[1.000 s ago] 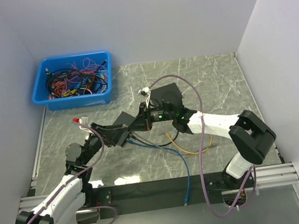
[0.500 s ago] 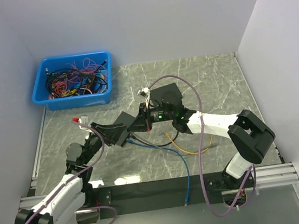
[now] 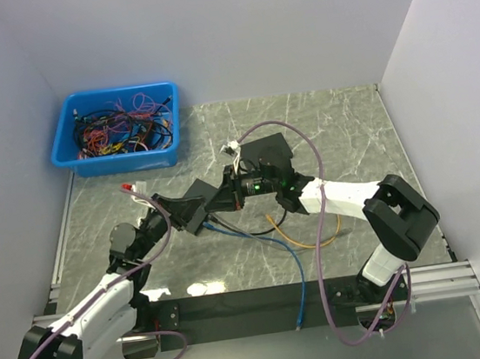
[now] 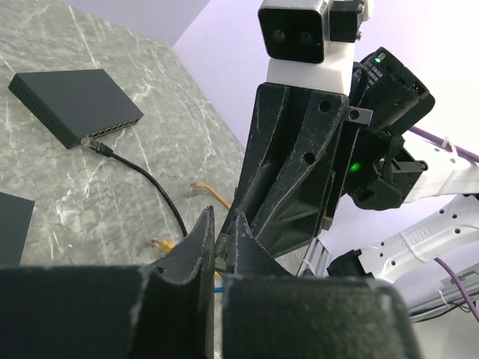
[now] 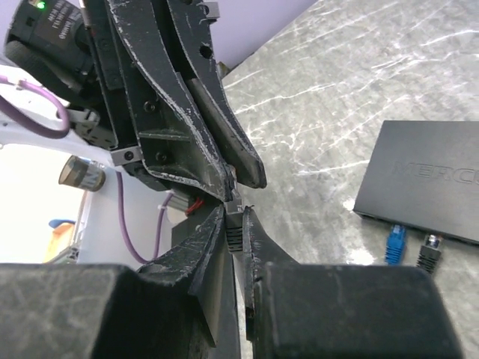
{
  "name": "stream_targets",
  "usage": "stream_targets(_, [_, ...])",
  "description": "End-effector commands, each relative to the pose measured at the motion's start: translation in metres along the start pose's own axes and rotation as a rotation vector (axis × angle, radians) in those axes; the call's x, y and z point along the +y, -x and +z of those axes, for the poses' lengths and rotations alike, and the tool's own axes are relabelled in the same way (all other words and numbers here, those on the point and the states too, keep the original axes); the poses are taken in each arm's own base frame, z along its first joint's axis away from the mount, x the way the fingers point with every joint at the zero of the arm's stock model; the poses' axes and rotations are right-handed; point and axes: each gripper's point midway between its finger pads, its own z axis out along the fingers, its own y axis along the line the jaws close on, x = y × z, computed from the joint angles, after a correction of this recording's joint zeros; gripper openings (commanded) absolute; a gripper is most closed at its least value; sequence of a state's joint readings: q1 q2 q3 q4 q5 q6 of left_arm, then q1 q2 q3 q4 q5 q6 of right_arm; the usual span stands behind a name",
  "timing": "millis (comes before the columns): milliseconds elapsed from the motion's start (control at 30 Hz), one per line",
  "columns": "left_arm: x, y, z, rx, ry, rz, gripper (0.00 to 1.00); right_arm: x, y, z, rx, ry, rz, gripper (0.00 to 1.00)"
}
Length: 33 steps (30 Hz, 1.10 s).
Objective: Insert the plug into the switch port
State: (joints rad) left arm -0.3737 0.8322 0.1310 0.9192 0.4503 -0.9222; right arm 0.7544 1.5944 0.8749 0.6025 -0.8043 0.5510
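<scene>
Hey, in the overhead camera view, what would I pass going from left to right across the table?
Blue bin → black switch → right arm's elbow. I left out the loose cables, because they overlap the switch.

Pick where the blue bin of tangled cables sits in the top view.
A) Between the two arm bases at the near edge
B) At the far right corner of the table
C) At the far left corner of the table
C: the blue bin stands at the far left corner, close to the left and back walls, far from both arm bases.
</scene>
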Motion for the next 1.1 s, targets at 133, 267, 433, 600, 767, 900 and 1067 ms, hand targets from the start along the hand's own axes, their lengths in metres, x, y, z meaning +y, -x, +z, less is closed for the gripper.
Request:
stream_targets(133, [0.014,0.024,0.011,-0.049,0.172,-0.011,0.01,-0.005,0.027,-0.010,-0.072,-0.121,-0.078,0.61])
stream_targets(267, [0.033,0.030,0.011,-0.052,0.324,-0.073,0.01,-0.007,0.038,-0.021,-0.118,-0.201,-0.120,0.67])
stream_targets(433, [0.032,0.035,0.019,-0.041,0.362,-0.145,0.00,-0.017,0.046,-0.037,-0.166,-0.360,-0.192,0.66])
stream_targets(600, [0.025,0.032,0.026,-0.024,0.313,-0.187,0.00,-0.006,0.045,-0.031,-0.165,-0.455,-0.302,0.61])
stream_targets(767, [0.026,0.028,0.028,-0.015,0.303,-0.207,0.00,-0.014,0.037,-0.018,-0.122,-0.513,-0.325,0.58])
stream_targets(900, [0.025,0.026,0.027,-0.014,0.301,-0.208,0.00,-0.019,0.033,-0.012,-0.106,-0.540,-0.332,0.56])
stream_targets(1067, [0.025,0.023,0.029,-0.005,0.298,-0.207,0.01,-0.021,0.032,-0.009,-0.102,-0.552,-0.332,0.52])
